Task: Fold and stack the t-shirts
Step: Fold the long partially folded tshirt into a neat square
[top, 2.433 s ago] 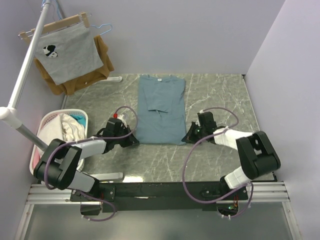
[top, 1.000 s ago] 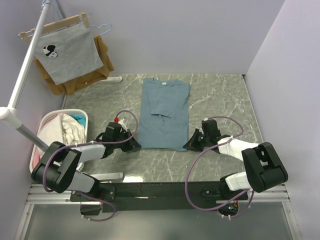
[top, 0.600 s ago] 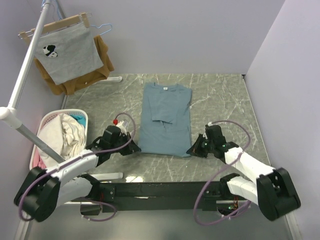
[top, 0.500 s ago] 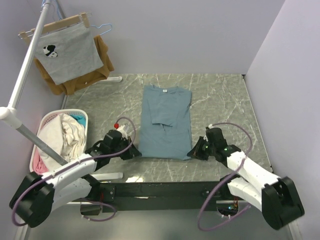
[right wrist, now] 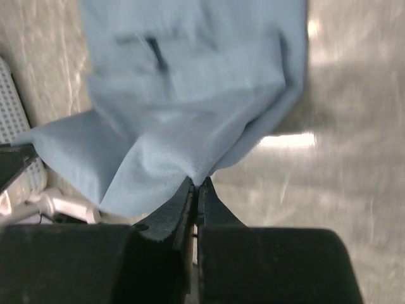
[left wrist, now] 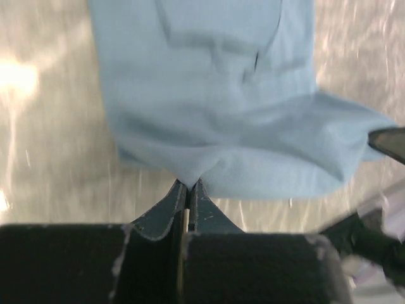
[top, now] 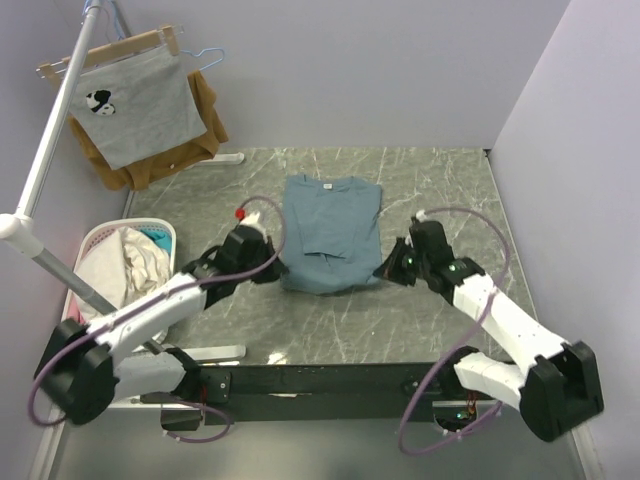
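A dusty teal-blue t-shirt point(top: 330, 228) lies on the marble table, neck label at the far end, sleeves folded in. My left gripper point(top: 276, 270) is shut on its near left hem corner, and my right gripper point(top: 385, 273) is shut on its near right hem corner. Both hold the hem lifted off the table, so the near part of the shirt bunches and sags between them. In the left wrist view the cloth point(left wrist: 209, 120) is pinched at the fingertips point(left wrist: 188, 184). In the right wrist view the cloth point(right wrist: 183, 107) is pinched likewise at the fingertips point(right wrist: 198, 182).
A white laundry basket point(top: 95, 240) with pale garments stands at the left table edge. A grey printed shirt point(top: 130, 105) and a brown garment point(top: 205, 125) hang on hangers at the back left, on a white rail point(top: 50, 140). Walls close the back and right.
Both grippers have lifted the shirt's near hem off the table and carried it away from the bases towards the collar. The shirt's visible length has shortened.
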